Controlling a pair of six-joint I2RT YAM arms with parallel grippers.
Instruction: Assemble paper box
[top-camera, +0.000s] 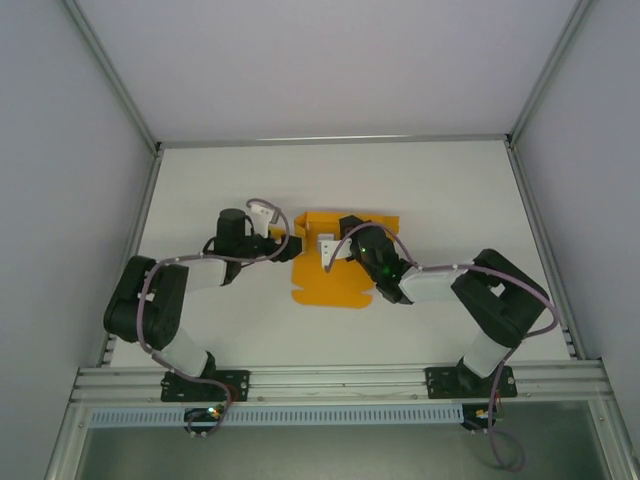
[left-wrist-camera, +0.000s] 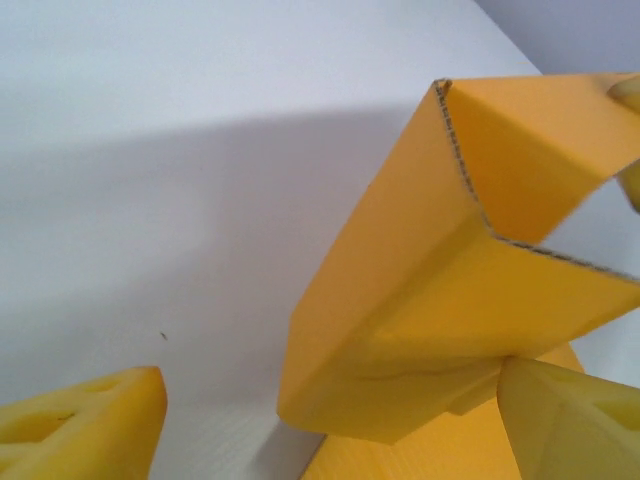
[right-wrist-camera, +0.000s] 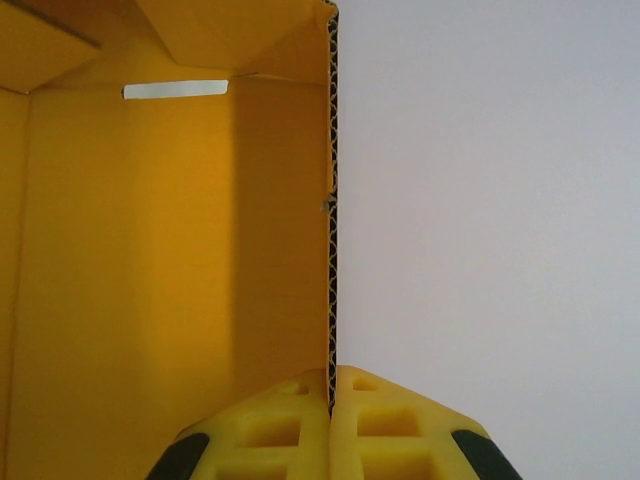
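Observation:
The paper box (top-camera: 335, 287) is an orange card sheet lying mid-table with some panels folded up. My right gripper (top-camera: 333, 250) reaches over it from the right. In the right wrist view it (right-wrist-camera: 330, 400) is shut on the lower edge of an upright corrugated wall (right-wrist-camera: 331, 200), with the box's orange inside (right-wrist-camera: 150, 250) to the left. My left gripper (top-camera: 289, 244) is at the sheet's left edge. It (left-wrist-camera: 330, 440) stands wide open, and a raised, folded flap (left-wrist-camera: 430, 300) sits between its fingers, close to the right fingertip (left-wrist-camera: 570, 420).
The white table (top-camera: 450, 200) stretches out around the sheet. Grey enclosure walls and metal rails (top-camera: 330, 140) border it at the back and sides. A slot (right-wrist-camera: 175, 90) is cut in the box's far panel.

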